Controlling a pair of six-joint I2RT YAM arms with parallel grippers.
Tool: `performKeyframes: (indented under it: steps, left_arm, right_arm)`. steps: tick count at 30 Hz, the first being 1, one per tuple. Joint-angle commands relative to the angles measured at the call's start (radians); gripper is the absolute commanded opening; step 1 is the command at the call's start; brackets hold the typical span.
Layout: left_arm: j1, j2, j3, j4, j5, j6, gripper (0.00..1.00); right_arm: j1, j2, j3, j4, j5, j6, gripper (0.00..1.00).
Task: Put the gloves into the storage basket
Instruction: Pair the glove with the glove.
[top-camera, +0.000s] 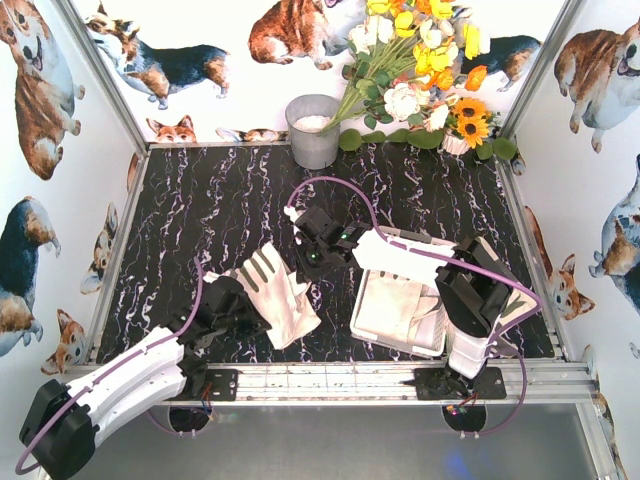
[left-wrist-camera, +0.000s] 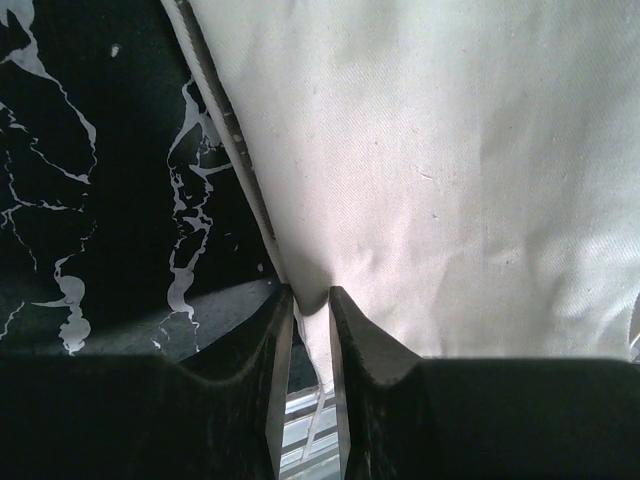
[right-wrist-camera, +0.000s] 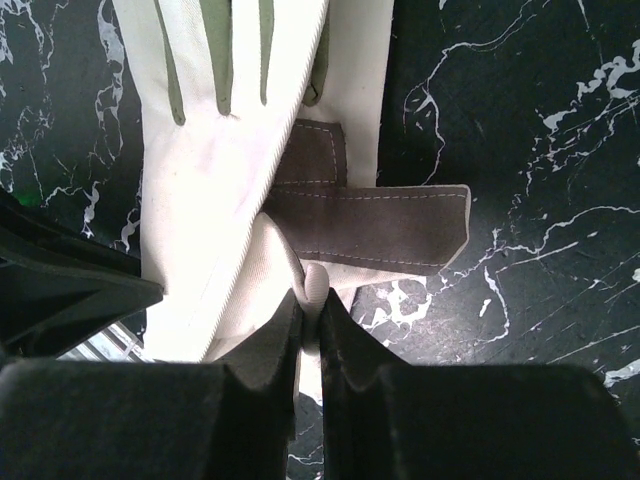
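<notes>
Observe that the storage basket (top-camera: 358, 312) at the right of the worktop (top-camera: 200, 210) holds gloves (top-camera: 400, 305) lying flat, while one glove (top-camera: 285, 300) just left of it runs diagonally, fingers far-left, cuff near-right, pinched by the left tool (top-camera: 248, 308) and right tool (top-camera: 312, 258).

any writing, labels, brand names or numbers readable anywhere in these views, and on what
No readable text in any view.
The glove, the storage basket, the grey bucket and the corgi-print walls show no words, labels or numbers.
The brown patch on the glove in the right wrist view bears only stitching.
</notes>
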Motion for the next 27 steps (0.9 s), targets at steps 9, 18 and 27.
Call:
performKeyframes:
  steps: [9, 18, 27]
  left_arm:
    - [0.009, -0.025, -0.029, 0.030, 0.011, -0.026, 0.15]
    - [0.009, -0.041, 0.032, -0.106, -0.030, 0.025, 0.27]
    - [0.009, -0.073, 0.134, -0.202, -0.035, 0.079, 0.41]
  right_arm:
    - [-0.003, 0.028, 0.041, 0.059, 0.047, -0.072, 0.08]
    - [-0.003, 0.057, 0.029, 0.083, 0.095, -0.097, 0.10]
    - [-0.003, 0.074, 0.058, 0.087, 0.092, -0.124, 0.11]
